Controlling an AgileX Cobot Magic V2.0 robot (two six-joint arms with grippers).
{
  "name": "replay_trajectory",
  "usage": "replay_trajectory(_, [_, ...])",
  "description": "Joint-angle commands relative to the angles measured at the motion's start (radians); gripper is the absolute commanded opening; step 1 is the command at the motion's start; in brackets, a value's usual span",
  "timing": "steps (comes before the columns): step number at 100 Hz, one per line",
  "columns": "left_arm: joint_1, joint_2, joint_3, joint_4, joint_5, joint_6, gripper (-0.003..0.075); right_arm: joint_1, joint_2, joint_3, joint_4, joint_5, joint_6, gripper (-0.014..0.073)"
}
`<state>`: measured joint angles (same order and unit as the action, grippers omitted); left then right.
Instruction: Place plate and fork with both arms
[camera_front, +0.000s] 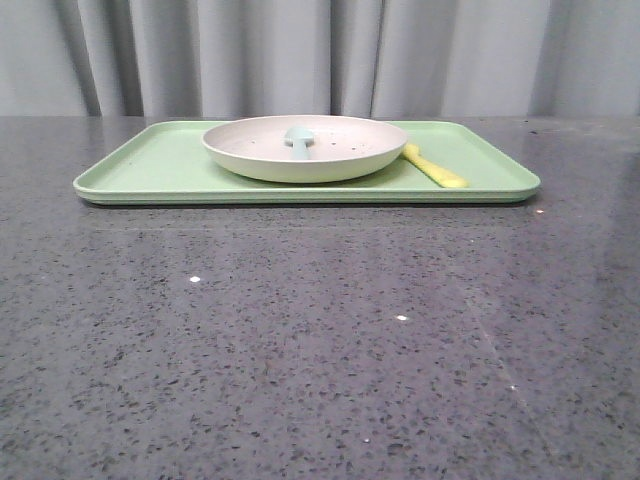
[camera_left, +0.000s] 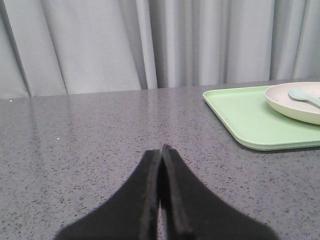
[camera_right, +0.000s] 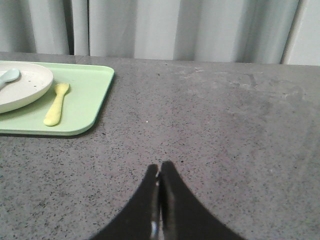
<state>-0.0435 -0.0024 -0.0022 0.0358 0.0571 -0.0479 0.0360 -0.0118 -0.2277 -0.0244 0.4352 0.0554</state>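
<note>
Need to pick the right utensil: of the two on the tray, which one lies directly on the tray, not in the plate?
The yellow fork, on the green tray beside the plate. The pale blue spoon lies inside the plate.

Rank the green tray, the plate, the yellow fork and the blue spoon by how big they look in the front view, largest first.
1. Green tray, widest by far.
2. Plate, standing on the tray.
3. Yellow fork, beside the plate on the tray.
4. Blue spoon, lying in the plate. The rim may hide part of it, so the last two places are unsure.

No readable text, label, brand or number anywhere in view.
</note>
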Motion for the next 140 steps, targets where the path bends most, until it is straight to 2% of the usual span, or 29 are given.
replay_trajectory(1, [-0.003,-0.033,0.014,-0.001,-0.084,-0.011,-0.0020,-0.011,-0.022,0.030,0.014,-0.171,-0.020,-0.0068])
replay_trajectory(28, [-0.003,-0.033,0.014,-0.001,-0.084,-0.011,-0.0020,-0.011,-0.022,0.151,0.014,-0.332,-0.020,-0.0068])
replay_trajectory(68, [-0.003,-0.033,0.014,-0.001,-0.084,-0.011,-0.0020,-0.010,-0.022,0.249,-0.002,-0.435,-0.019,-0.0068])
replay_trajectory(140, [-0.003,-0.033,0.014,-0.001,-0.084,-0.011,-0.0020,-0.010,-0.022,0.249,-0.006,-0.442,-0.019,-0.0068])
